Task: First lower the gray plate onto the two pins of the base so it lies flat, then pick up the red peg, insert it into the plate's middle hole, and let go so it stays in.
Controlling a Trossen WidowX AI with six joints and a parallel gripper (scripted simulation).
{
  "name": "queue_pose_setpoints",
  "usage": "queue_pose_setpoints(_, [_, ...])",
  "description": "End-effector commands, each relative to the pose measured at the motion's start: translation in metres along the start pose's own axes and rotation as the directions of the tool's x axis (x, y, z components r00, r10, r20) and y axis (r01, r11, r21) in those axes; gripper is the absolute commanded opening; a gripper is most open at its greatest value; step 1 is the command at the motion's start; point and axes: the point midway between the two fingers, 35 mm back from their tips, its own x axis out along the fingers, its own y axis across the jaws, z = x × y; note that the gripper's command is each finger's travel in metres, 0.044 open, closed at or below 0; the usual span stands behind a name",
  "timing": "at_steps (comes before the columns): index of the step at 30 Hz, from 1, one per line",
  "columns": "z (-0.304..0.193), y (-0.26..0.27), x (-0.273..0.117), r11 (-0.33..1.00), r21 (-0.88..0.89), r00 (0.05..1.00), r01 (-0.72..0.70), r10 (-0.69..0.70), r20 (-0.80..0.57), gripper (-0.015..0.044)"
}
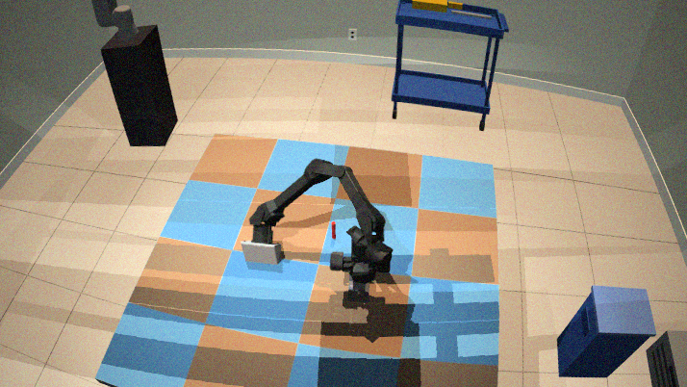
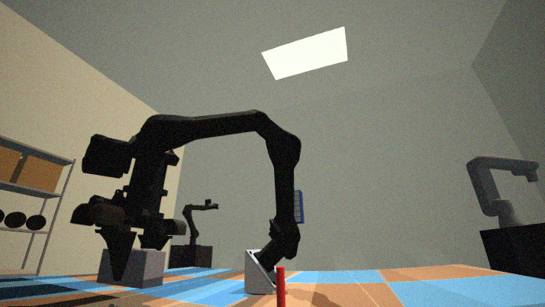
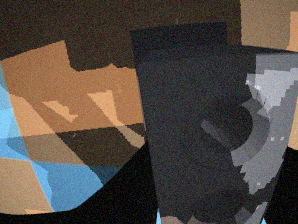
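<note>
My gripper [image 2: 134,261] is shut on the gray plate [image 2: 142,269] [image 3: 172,165], with one finger on either side. The plate hangs low over the mat, and its round hole shows in the wrist view. The dark end of the base [image 3: 177,40] shows past the plate's far edge; the rest of the base is hidden under it. The pins are hidden, so I cannot tell whether they are in the plate's holes or whether the plate touches the base. The red peg [image 1: 333,230] [image 2: 280,286] stands upright on the mat, apart from the gripper.
The arm's light gray wedge-shaped mount [image 1: 261,253] [image 2: 256,276] stands on the checkered mat [image 1: 457,185]. The arm arches over from it. A blue cart [image 1: 443,91], a black pedestal [image 1: 141,91] and a blue cabinet [image 1: 621,313] stand off the mat.
</note>
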Motion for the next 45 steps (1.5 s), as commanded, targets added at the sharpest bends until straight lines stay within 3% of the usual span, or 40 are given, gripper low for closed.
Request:
queue_pose_setpoints(1, [0.001,-0.001,0.001,1.0,0.007,1.0,0.004,-0.004,0.003,0.0])
queue_pose_setpoints(45, [0.003,-0.001,0.037,1.0,-0.002,1.0,0.005,-0.005,0.009,0.0])
